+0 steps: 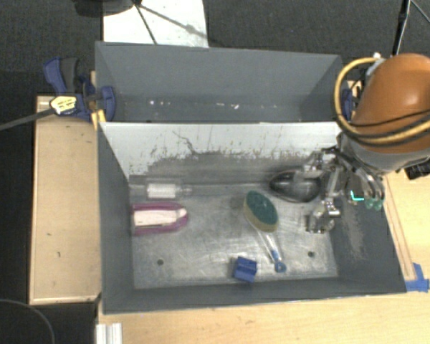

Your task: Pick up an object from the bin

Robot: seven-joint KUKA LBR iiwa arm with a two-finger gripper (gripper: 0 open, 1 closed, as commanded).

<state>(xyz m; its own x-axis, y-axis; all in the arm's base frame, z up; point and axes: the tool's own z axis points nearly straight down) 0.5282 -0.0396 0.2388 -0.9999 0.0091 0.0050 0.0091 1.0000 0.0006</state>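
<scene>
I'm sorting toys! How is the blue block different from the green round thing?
The blue block is boxy; the green round thing is oval. The block is smaller than the green thing. The block lies by the bin's front wall; the green thing lies mid-bin, nearer the gripper. Both rest on its floor.

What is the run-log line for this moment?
gripper: in bin, right side | nearest: dark oval thing, green brush
</scene>
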